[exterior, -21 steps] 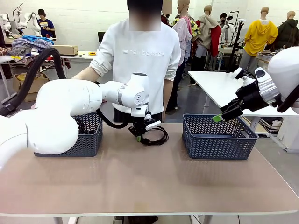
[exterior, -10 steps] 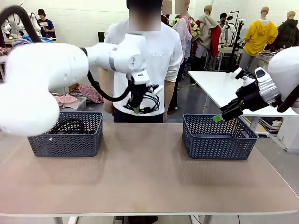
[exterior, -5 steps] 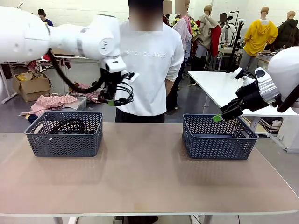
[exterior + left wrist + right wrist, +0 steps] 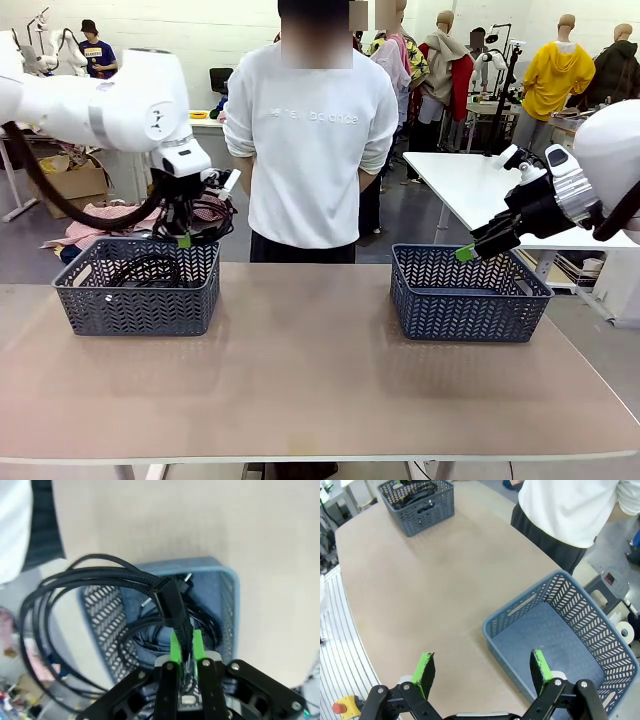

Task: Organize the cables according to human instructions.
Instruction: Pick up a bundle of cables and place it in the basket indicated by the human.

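Right now your left claw (image 4: 185,240) is squeezed tight on a cord (image 4: 172,605), pinching it near the plug. It hangs above the inside of the left basket (image 4: 137,285).

Watch the loops. They spread wide to the side of the claw, out past the basket wall in the wrist view. If you let go from here, I think part of the cord could land on the rim or slip down behind the basket, off the worktop (image 4: 320,380). The grip is on one small spot, so the coil could also swing and come undone.

Below the claw there are more cords (image 4: 147,270) in the basket already. A new one dropped on top may tangle with them, or a plug may catch in the holes of the wall.

The person (image 4: 312,150) stands close by, just beside the claw at the far edge of the worktop, arms behind the back. A wide swing could brush that white sleeve.

Your right claw (image 4: 482,672) is wide open and holds nothing. It waits above the near edge of the right basket (image 4: 570,640), which looks bare inside. It is well apart from the left claw, so nothing there blocks you.
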{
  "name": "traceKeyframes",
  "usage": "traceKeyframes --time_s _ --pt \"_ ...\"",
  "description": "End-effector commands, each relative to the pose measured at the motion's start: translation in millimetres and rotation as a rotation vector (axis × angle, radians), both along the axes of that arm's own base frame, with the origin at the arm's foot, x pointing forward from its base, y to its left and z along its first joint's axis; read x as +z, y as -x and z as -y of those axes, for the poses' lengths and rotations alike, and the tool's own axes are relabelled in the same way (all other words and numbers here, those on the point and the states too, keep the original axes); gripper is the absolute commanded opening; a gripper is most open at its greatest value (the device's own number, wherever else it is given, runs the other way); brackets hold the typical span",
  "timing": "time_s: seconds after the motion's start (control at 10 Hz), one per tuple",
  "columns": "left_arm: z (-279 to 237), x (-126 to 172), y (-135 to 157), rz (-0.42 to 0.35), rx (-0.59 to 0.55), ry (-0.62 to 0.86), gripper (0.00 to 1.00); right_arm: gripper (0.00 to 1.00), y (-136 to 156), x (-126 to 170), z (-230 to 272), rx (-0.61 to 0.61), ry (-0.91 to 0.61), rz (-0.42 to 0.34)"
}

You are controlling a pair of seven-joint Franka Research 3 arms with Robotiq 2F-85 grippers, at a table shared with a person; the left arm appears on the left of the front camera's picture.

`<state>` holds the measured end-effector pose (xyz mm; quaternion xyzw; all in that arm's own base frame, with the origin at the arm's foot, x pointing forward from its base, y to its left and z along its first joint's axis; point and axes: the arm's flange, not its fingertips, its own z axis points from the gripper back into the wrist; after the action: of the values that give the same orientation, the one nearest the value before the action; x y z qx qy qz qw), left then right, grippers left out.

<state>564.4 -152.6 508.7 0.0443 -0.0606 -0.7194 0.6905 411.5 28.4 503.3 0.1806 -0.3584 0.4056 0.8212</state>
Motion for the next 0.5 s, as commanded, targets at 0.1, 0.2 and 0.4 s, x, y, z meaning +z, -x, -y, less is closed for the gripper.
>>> traceKeyframes --time_s 0.1,0.2,0.4 --pt "0 0 0 0.0 0.0 0.0 0.0 1.0 -2 -2 1 0.018 -0.024 0.022" --pt "0 0 0 0.0 0.0 0.0 0.0 1.0 -2 -2 1 0.018 -0.024 0.022" --pt "0 0 0 0.0 0.0 0.0 0.0 1.0 -2 -2 1 0.018 -0.024 0.022"
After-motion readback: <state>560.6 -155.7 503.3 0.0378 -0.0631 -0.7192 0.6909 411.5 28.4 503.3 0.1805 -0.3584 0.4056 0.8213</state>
